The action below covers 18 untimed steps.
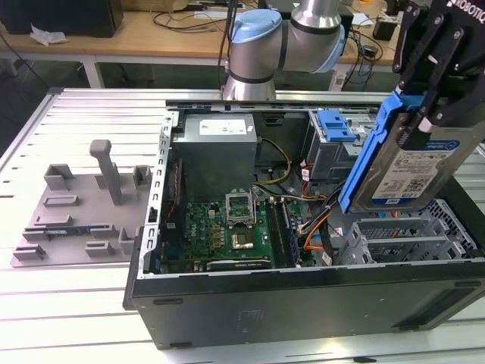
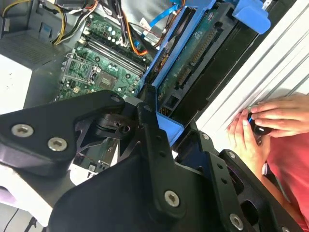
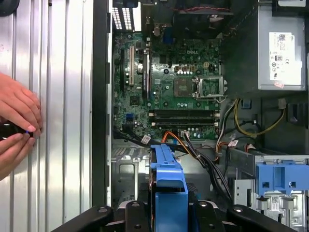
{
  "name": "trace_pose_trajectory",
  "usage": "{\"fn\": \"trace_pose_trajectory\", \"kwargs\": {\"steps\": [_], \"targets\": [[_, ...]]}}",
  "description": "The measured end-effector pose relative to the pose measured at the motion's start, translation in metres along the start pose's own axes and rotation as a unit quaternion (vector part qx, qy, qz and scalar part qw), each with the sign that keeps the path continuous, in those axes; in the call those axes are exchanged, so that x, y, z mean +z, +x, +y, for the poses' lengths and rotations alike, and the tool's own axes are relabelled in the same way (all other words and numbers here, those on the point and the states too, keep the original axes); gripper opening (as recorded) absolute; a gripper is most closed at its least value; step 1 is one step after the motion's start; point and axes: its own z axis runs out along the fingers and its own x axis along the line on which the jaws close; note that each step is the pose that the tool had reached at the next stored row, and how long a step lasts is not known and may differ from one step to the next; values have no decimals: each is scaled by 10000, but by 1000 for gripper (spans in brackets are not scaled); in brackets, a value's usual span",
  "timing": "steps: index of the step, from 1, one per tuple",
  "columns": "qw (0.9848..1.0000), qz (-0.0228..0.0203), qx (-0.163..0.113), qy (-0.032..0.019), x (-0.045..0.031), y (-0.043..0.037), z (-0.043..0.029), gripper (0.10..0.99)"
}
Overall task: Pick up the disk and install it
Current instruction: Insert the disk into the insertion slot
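The gripper (image 1: 421, 112) is pinching the disk (image 1: 413, 173), a silver drive with a white-and-blue label in a blue carrier. It is hanging tilted above the open computer case (image 1: 303, 303), at the exterior view's right. Inside, a green motherboard (image 1: 220, 231) and a grey power supply (image 1: 216, 148) are sitting. The case is lying on a ribbed metal table (image 1: 91, 106), where a person's hands (image 3: 17, 123) are resting.

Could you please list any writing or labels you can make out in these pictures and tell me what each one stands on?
On the gripper, which holds the disk: white brand lettering on its body.
On the disk: a white-and-blue label, print and codes too small to read.
On the power supply box: a white sticker, print too small to read.
On the motherboard: a white brand mark and tiny markings, too small to read.
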Motion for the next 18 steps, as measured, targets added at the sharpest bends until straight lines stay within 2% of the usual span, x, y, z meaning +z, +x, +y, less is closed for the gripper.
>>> {"fn": "trace_pose_trajectory", "kwargs": {"steps": [3, 9, 13, 18], "targets": [[10000, 0, 15, 1, 7, 21, -52, 369], [10000, -1, 31, 1, 12, 31, -210, 369], [10000, -1, 30, 1, 21, 36, -250, 369], [10000, 0, 29, 8, 29, 51, -252, 369]]}}
